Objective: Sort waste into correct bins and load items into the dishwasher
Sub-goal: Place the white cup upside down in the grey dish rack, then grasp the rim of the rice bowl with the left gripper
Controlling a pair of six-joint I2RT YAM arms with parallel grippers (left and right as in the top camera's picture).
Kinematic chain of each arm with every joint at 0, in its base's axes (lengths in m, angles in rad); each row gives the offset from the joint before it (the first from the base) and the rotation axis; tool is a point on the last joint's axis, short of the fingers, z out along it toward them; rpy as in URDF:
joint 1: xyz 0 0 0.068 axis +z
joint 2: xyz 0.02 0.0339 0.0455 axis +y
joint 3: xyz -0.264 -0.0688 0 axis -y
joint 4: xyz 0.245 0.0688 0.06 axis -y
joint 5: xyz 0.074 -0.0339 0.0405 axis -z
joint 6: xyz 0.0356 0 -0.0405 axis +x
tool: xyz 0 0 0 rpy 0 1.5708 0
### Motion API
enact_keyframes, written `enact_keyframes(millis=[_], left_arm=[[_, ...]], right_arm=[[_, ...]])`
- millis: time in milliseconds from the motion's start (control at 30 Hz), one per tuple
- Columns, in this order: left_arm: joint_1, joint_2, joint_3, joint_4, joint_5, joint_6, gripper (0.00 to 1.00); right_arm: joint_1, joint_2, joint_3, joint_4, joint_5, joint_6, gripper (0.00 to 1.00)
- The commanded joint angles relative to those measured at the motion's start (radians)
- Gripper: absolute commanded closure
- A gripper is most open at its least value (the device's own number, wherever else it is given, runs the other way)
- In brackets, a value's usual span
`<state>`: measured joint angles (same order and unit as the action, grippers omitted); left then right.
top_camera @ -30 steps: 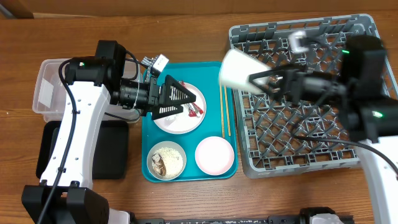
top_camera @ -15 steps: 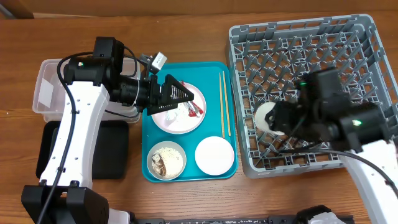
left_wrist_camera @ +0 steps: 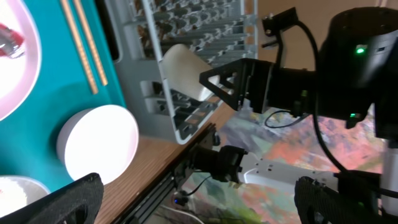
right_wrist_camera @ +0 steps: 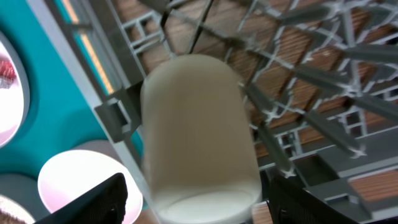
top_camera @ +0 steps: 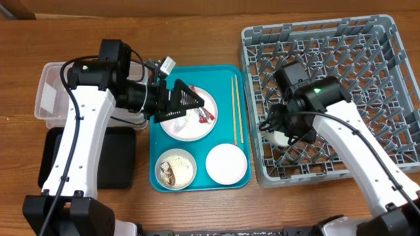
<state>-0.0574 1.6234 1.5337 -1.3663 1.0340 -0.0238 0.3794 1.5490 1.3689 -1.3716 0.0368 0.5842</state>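
Cup [right_wrist_camera: 196, 134] leaning among tines of dish rack [top_camera: 328, 39], left part of lower half, just beside teal tray [top_camera: 226, 75].
Right gripper [top_camera: 277, 126] low over cup at centre-right of overhead frame, fingers [right_wrist_camera: 93, 205] flanking its pale wall closely on both sides; opening to let it go. Left gripper [top_camera: 190, 103] spread wide and carrying nothing, hovering above pink plate [top_camera: 187, 130] with red wrappers [top_camera: 205, 116] in tray's upper half. Chopsticks [top_camera: 237, 108] along tray's right edge, running top to bottom. Bowl of food scraps [top_camera: 175, 169] and white dish [top_camera: 226, 162] side by side at tray's lower end. Clear bin [top_camera: 49, 92] and black bin [top_camera: 121, 157] at far left.
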Motion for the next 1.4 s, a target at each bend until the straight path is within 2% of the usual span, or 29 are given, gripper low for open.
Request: enact_keyframes(millis=[0, 233, 367, 400, 433, 533, 600, 633, 700, 800, 833, 933, 967, 1033, 1100, 1233, 1367], left_arm=[[0.005, -0.008, 0.018, -0.016, -0.071, -0.006, 0.00], [-0.010, -0.008, 0.018, -0.050, -0.166, -0.002, 0.07], [-0.053, -0.008, 0.018, -0.066, -0.236, -0.002, 0.07], [-0.066, -0.008, 0.018, -0.066, -0.251, -0.002, 0.07], [-0.079, -0.008, 0.018, -0.064, -0.261, -0.002, 0.07], [-0.110, -0.008, 0.018, -0.055, -0.275, -0.003, 0.07], [-0.122, -0.008, 0.018, -0.051, -0.287, -0.006, 0.07], [-0.126, -0.008, 0.018, -0.050, -0.287, -0.006, 0.08], [-0.126, -0.008, 0.018, -0.050, -0.287, -0.006, 0.08], [-0.127, -0.008, 0.018, -0.056, -0.307, -0.006, 0.14], [-0.129, -0.008, 0.018, -0.066, -0.332, -0.006, 0.15], [-0.165, -0.008, 0.009, -0.104, -0.501, -0.032, 0.19], [-0.182, -0.008, 0.001, -0.108, -0.554, -0.057, 0.19], [-0.237, -0.008, -0.032, -0.101, -0.649, -0.111, 0.20], [-0.305, -0.008, -0.083, -0.069, -0.716, -0.173, 0.22], [-0.443, -0.008, -0.212, 0.008, -0.857, -0.356, 0.31], [-0.536, -0.008, -0.312, 0.069, -0.905, -0.478, 0.42]], right_arm=[[0.001, -0.006, 0.018, 0.001, -0.035, -0.019, 0.21], [-0.035, -0.030, 0.058, 0.016, -0.016, -0.011, 0.16], [-0.041, -0.059, 0.125, 0.018, -0.012, -0.027, 0.16], [-0.041, -0.064, 0.137, 0.019, -0.013, -0.035, 0.19], [-0.041, -0.069, 0.144, 0.018, -0.013, -0.035, 0.28], [-0.037, -0.076, 0.144, 0.005, -0.053, -0.040, 0.44], [-0.025, -0.075, 0.135, -0.011, -0.074, -0.042, 0.61], [-0.017, -0.074, 0.127, -0.019, -0.074, -0.042, 0.66], [0.001, -0.071, 0.112, -0.029, -0.074, -0.039, 0.71], [0.014, -0.069, 0.093, -0.025, -0.059, -0.034, 0.73], [0.014, -0.069, 0.093, -0.021, -0.047, -0.033, 0.72], [-0.010, -0.080, 0.103, 0.013, -0.008, 0.005, 0.58], [-0.021, -0.085, 0.106, 0.029, -0.008, 0.011, 0.52], [-0.056, -0.100, 0.122, 0.064, -0.013, 0.019, 0.32], [-0.099, -0.118, 0.143, 0.096, -0.035, 0.019, 0.24], [-0.173, -0.148, 0.161, 0.134, -0.093, 0.018, 0.19], [-0.205, -0.153, 0.161, 0.119, -0.102, 0.016, 0.18]])
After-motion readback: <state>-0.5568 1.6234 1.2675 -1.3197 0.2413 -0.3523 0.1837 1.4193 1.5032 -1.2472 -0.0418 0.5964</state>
